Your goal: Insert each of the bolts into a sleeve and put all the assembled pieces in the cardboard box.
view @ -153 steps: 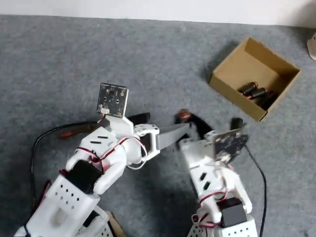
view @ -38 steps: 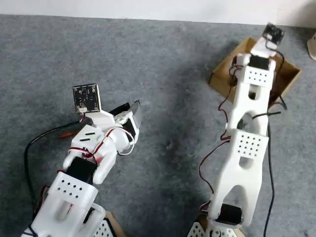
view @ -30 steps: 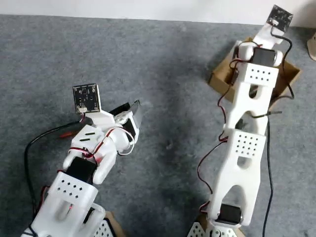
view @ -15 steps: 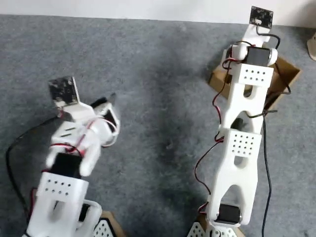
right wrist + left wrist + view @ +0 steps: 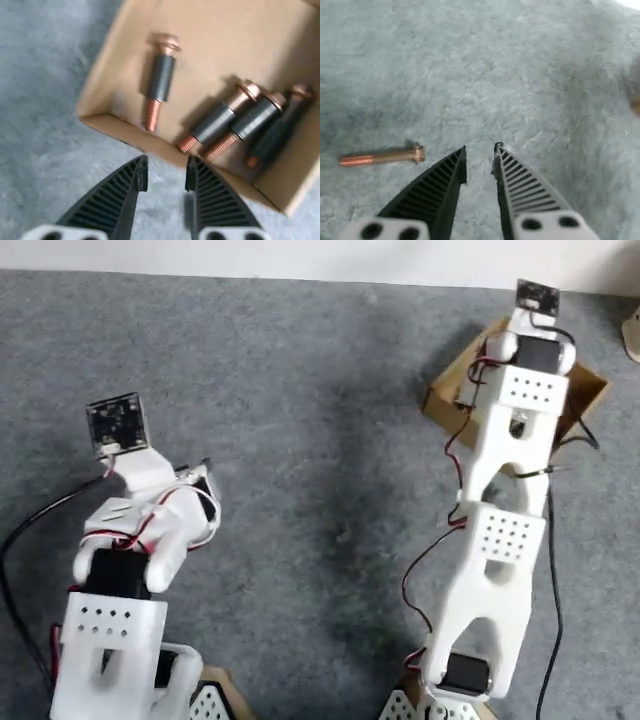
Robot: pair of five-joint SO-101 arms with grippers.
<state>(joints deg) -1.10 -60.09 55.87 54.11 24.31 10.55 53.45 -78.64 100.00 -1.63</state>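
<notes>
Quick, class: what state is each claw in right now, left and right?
Left claw: slightly open, holding nothing.
Right claw: slightly open, holding nothing.

I'm seeing a copper loose bolt (image 5: 382,157) lying on mottled grey felt (image 5: 520,60). The left gripper (image 5: 480,150) and right gripper (image 5: 166,162) are showing black with fine ribbing, white at the base. The box (image 5: 225,45) is reading plain tan. In it, copper boxed bolts (image 5: 167,44) are wearing dark grey-to-black sleeves (image 5: 161,76). The arms (image 5: 505,530) are showing white with dot-grid holes, trailing red and black wires (image 5: 405,585).
</notes>
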